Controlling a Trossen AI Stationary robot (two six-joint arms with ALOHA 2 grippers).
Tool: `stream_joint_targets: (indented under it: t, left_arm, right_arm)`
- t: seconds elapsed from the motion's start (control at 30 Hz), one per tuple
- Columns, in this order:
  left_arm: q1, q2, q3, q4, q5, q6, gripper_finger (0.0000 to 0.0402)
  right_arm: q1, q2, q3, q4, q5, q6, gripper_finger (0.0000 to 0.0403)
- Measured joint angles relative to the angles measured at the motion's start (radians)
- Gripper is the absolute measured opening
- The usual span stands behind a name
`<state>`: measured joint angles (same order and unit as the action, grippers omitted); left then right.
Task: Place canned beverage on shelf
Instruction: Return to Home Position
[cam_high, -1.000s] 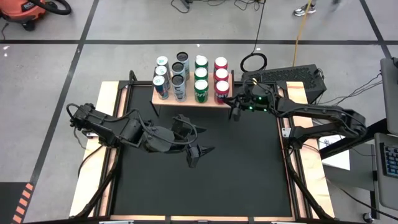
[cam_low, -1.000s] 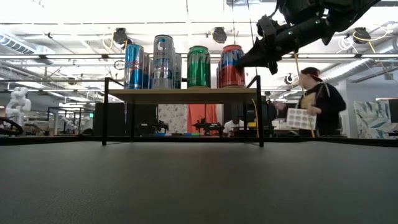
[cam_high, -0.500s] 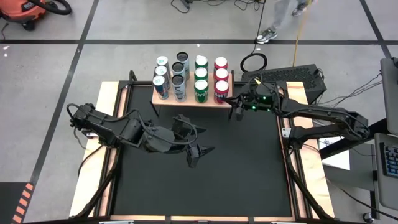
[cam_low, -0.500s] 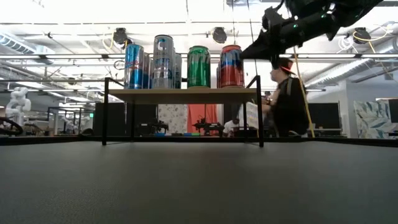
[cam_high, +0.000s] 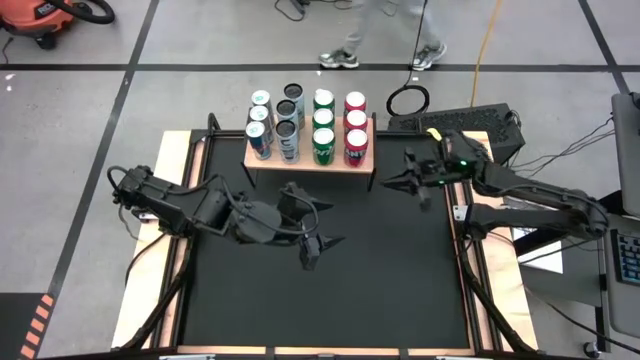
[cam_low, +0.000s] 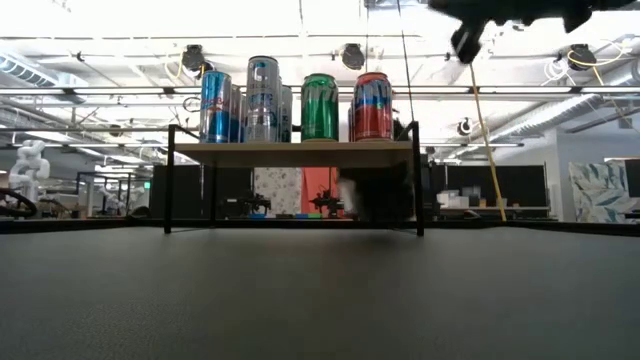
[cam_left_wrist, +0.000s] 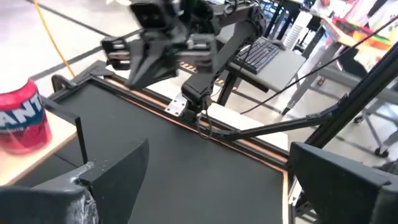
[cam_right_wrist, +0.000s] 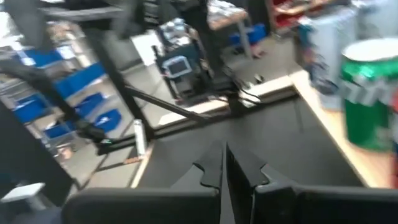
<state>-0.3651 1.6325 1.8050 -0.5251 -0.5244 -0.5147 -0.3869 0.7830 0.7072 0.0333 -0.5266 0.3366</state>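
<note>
Tall aluminium drink cans (cam_high: 323, 121) stand on the small light-wood shelf on black legs (cam_high: 305, 164); the right gripper (cam_high: 395, 181), pinched closed and empty, hangs just beside its right end; the left gripper (cam_high: 322, 222) gapes empty over the black tabletop (cam_high: 400, 290); stocking looks finished and homing seems in hand; next, pull the right arm back clear of the shelf.

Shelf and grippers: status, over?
Right gripper shut, empty, off the right end of the shelf. Left gripper open, mid-table. Twelve cans standing on it. Nothing in the way.
</note>
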Motion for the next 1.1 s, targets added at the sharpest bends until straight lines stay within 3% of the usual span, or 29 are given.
stream_joint_targets:
  t: [0.17,0.5,0.77,0.9,1.1]
  left_arm:
    - [0.009,-0.029,0.0,-0.001,0.052,0.071,0.0346]
    - [0.011,-0.123,0.0,-0.03,0.076,0.186,0.016]
    - [-0.003,-0.179,0.0,-0.237,0.079,0.188,0.0029]
    - [-0.003,-0.178,0.0,-0.274,0.076,0.19,0.0003]
    - [0.014,-0.168,0.0,-0.32,0.071,0.182,0.0006]
  right_arm:
    - [0.08,-0.088,0.074,-0.086,0.055,-0.008,0.0]
    - [0.234,-0.097,0.367,-0.458,0.351,-0.125,0.0]
    - [0.318,-0.12,0.399,-0.53,0.412,-0.17,0.0]
    - [0.336,-0.122,0.399,-0.58,0.427,-0.243,0.0]
    - [0.337,-0.128,0.399,-0.665,0.424,-0.326,0.0]
